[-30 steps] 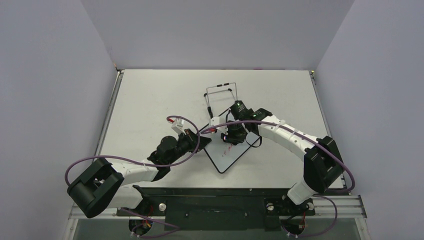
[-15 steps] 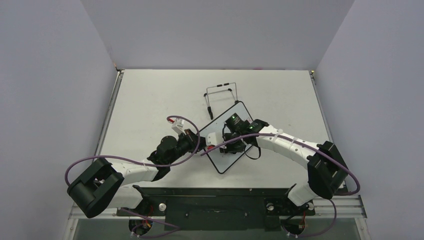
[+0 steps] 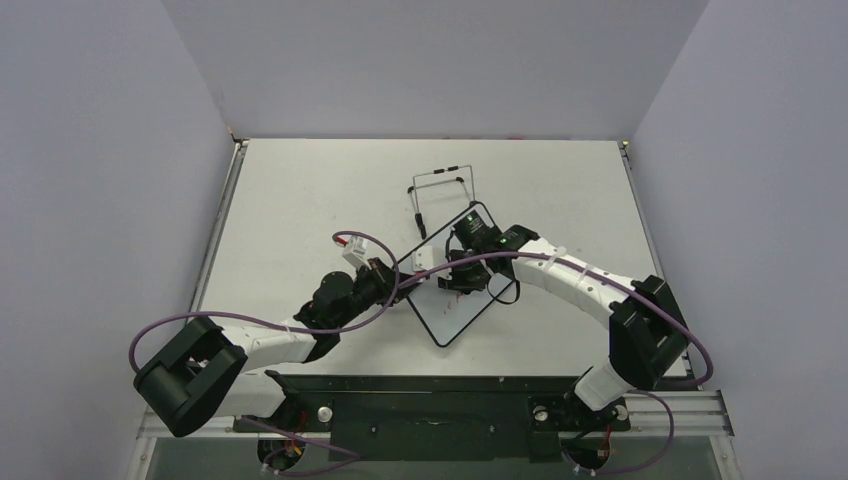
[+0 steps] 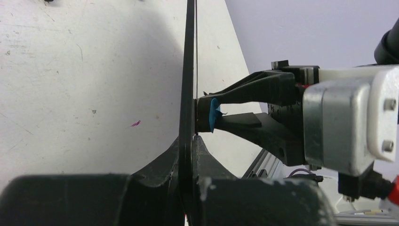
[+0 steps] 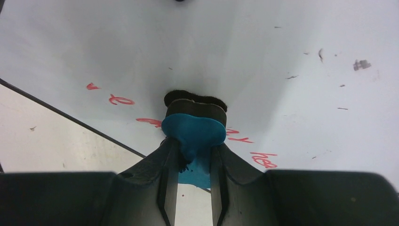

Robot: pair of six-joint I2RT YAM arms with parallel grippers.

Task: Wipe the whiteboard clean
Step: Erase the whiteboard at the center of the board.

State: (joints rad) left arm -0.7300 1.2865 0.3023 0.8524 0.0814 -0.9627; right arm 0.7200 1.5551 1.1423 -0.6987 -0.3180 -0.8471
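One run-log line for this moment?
left end effector: shut on whiteboard | right end effector: shut on blue eraser, pressing whiteboard | red writing: present

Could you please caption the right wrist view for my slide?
The right tool presses a blue eraser against the whiteboard among red marks.

Red writing (image 5: 263, 160) partly hidden behind blue eraser (image 5: 193, 129), whiteboard (image 4: 188, 70) seen face-on

The left gripper (image 3: 402, 285) and right gripper (image 3: 460, 281) meet the whiteboard (image 3: 448, 320).
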